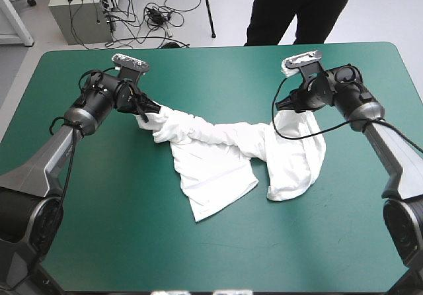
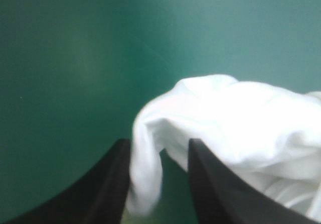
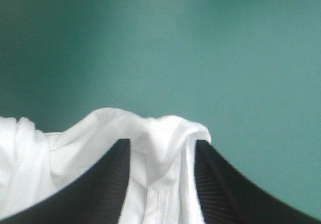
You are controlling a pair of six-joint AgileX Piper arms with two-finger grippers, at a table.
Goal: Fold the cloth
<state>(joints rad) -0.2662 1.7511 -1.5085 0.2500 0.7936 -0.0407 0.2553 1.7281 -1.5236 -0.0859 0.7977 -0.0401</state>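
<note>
Left wrist view: the black left fingers (image 2: pixel 108 184) are open around a fold of the white T-shirt (image 2: pixel 235 113). A narrow strand of cloth hangs down between them, and the bulk bunches in soft creases beside and ahead of one finger. Beyond it lies the bare teal-green tabletop (image 2: pixel 75 58). In the right wrist view, the black right fingers (image 3: pixel 95 189) are likewise open around the cloth. A rounded hump of fabric with a stitched hem stands up between them, and more white cloth spreads off past one finger, with tabletop ahead. From the high view, the two arms reach in over the far half of the tabletop, well apart, each letting go of one end of the garment. Between them the T-shirt is drawn into a twisted, sagging band. From that band the rest falls toward the near edge in two parts. A broad flat panel lies on the tabletop around the middle, and a narrower folded length drapes down below the right fingers.
</note>
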